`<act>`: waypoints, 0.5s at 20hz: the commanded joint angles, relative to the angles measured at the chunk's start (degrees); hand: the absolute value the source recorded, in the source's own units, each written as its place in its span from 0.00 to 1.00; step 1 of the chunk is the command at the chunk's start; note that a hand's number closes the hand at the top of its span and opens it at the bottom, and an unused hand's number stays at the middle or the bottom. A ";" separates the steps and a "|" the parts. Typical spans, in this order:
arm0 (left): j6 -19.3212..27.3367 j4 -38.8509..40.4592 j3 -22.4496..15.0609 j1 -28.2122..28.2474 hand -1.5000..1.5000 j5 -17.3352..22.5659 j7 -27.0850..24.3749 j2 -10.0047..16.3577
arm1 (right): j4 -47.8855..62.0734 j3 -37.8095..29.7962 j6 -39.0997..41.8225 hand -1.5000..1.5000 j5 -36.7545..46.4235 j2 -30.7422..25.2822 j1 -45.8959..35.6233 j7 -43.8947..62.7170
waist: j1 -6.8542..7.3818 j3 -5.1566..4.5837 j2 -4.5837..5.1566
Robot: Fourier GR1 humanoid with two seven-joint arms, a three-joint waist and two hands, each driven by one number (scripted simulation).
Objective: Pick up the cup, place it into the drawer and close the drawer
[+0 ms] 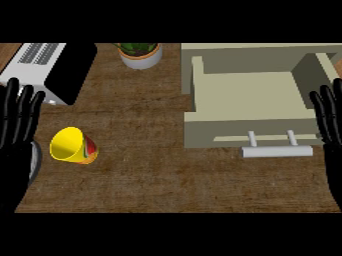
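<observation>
A yellow cup (pixel 72 145) with a red and green pattern lies tilted on the brown counter at the left, its mouth facing up and left. The beige drawer (pixel 248 122) stands pulled open at the right, its inside bare, with a pale handle (pixel 276 149) on its front. My left hand (pixel 8 135) rests open at the left edge, fingers up, just left of the cup and apart from it. My right hand (pixel 341 127) rests open at the right edge, beside the drawer's right wall.
A white and black appliance (pixel 56 70) sits at the back left. A potted plant (pixel 140 54) stands at the back, between the appliance and the drawer cabinet (pixel 266 52). Bare counter (pixel 152 175) stretches between cup and drawer.
</observation>
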 commanded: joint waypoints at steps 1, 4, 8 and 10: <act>-2.28 2.59 -0.37 0.63 0.00 0.55 -2.16 0.44 | -0.98 -1.39 0.80 0.00 -1.72 -0.23 1.40 0.89 | 0.93 -1.10 -0.85; -9.02 5.87 8.90 -2.15 0.00 10.09 -5.35 6.23 | 0.07 -1.55 1.92 0.00 -3.26 0.01 1.01 -0.37 | 1.10 -1.12 -0.80; -10.67 9.65 9.43 -2.31 0.00 19.36 -0.41 4.05 | 1.11 3.77 3.80 0.00 -5.12 2.37 3.60 1.37 | 1.02 -1.13 -0.75; -10.47 10.80 9.75 -4.26 0.00 19.73 0.49 4.25 | 0.92 3.12 2.06 0.00 -5.06 3.10 0.87 3.63 | 1.03 -1.11 -0.81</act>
